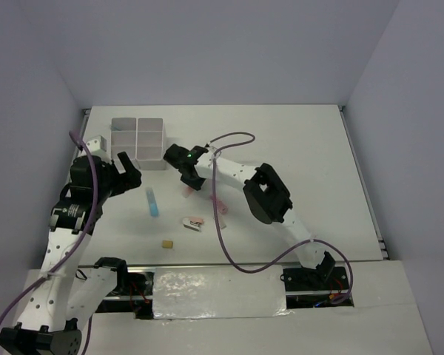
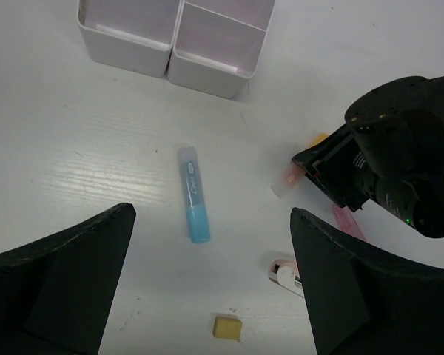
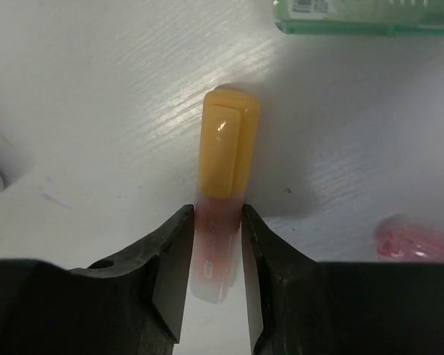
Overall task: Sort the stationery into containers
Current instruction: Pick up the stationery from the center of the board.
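Note:
My right gripper (image 3: 217, 222) is shut on the clear end of an orange-yellow highlighter (image 3: 226, 148) that lies on the table, a jaw pressed against each side. A green highlighter (image 3: 362, 16) lies just beyond it and a pink one (image 3: 418, 237) to its right. My left gripper (image 2: 213, 222) hangs open above the table with nothing between its fingers. Under it lie a blue highlighter (image 2: 192, 196), a tan block (image 2: 227, 327) and a white-and-pink stapler-like piece (image 2: 285, 272). The white divided containers (image 1: 138, 137) stand at the back left.
The right gripper (image 1: 189, 185) works just to the right of the containers' front corner (image 2: 207, 70). A purple cable (image 1: 222, 222) from the right arm drapes across the table near the stapler-like piece (image 1: 194, 222). Grey walls close in the table's left, back and right.

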Motion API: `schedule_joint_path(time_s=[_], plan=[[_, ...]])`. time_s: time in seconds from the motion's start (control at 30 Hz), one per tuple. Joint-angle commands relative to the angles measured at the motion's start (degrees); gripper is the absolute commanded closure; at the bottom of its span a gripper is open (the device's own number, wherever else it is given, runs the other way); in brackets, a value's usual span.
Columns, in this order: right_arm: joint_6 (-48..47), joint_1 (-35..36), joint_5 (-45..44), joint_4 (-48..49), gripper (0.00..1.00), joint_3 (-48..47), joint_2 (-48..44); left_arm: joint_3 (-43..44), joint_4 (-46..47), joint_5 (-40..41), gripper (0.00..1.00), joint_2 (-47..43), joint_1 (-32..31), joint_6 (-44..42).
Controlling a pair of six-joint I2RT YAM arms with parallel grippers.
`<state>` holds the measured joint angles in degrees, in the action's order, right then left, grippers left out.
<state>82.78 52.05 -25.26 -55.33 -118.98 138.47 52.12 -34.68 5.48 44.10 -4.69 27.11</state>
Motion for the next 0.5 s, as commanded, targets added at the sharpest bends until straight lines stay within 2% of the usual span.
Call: schedule_joint_path(time_s=[0.0,0.1,0.17,0.27,0.3,0.4,0.47], plan=[[-12.60,-2.83,4.06,5.20,0.63,5.24,-0.83,0.00,1.89,0.06,0.01,-0.94,0.38,-0.66],[-21.92,-3.10,7.83,11.19,0.58,9.02,-2.94,0.09,1.89,0.33,0.01,-1.12,0.38,-0.57],[-25.02,-3.53,10.30,11.91,0.43,9.11,-2.60,0.00,2.07,-0.02,0.01,-1.03,0.47,-0.66],[-27.93,-3.98,12.86,10.51,0.38,8.24,-1.11,0.18,1.98,-0.29,0.01,-0.50,0.56,-0.75],[-28.46,-4.06,13.04,10.51,0.40,8.24,-1.10,0.18,1.98,-0.29,0.01,-0.50,0.56,-0.66],[-29.95,-4.06,13.74,9.90,0.55,8.32,-0.58,0.09,2.07,-0.29,0.01,-0.68,0.91,-0.66],[-30.75,-3.98,13.74,9.80,0.69,8.24,-0.31,0.09,2.16,-0.29,0.01,-0.77,1.00,-0.75]])
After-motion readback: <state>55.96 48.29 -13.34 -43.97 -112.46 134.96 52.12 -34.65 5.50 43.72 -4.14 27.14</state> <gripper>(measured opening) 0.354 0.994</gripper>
